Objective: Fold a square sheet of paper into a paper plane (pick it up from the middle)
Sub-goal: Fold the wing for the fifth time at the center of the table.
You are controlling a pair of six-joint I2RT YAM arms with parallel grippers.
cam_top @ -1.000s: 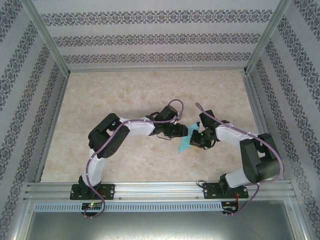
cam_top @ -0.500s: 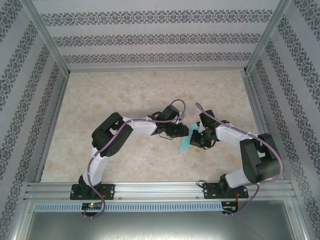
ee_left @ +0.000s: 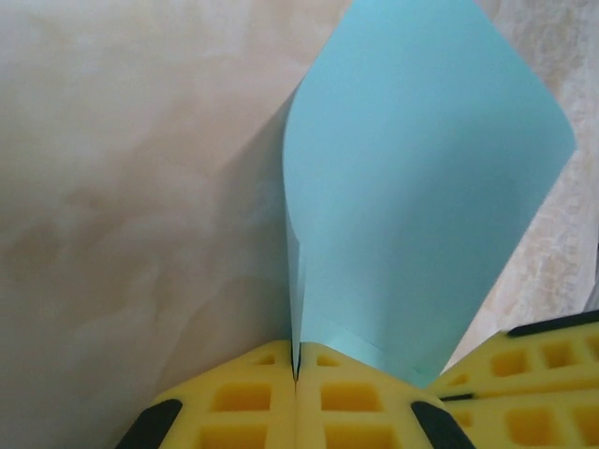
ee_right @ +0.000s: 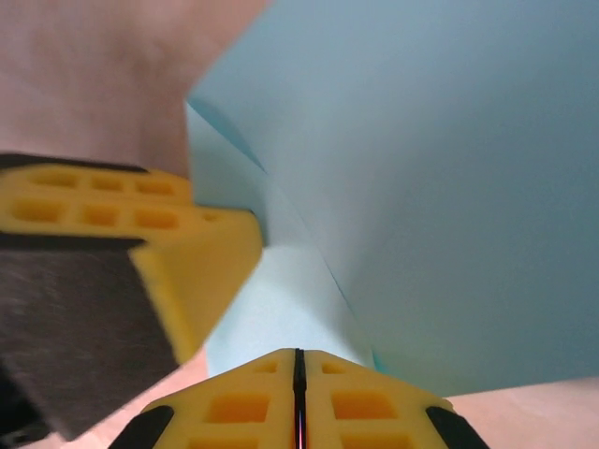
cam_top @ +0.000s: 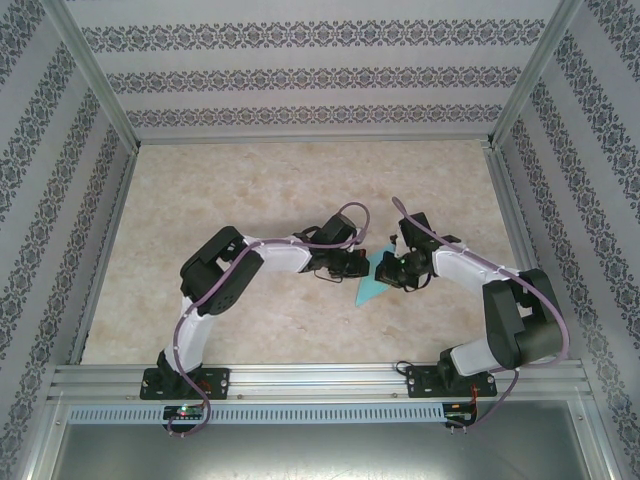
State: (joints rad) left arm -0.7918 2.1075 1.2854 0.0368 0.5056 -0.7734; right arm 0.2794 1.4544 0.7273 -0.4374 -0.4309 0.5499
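Light-cyan square sheet of paper [ee_right: 440,187] creased and curving across the frame, left gripper pressed closed on its lower edge (yellow pads touching), right gripper's finger just beside, beige table [ee_right: 94,75] behind.

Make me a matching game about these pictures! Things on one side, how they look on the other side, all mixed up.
Things:
1. paper sheet
2. left gripper
3. table
4. back wall

How they look:
a. rows of dark patterned stripes
b. plain light cyan
c. shut tight on the paper's edge
d. beige, like marble

Right pairs: 1-b, 2-c, 3-d, 4-a.
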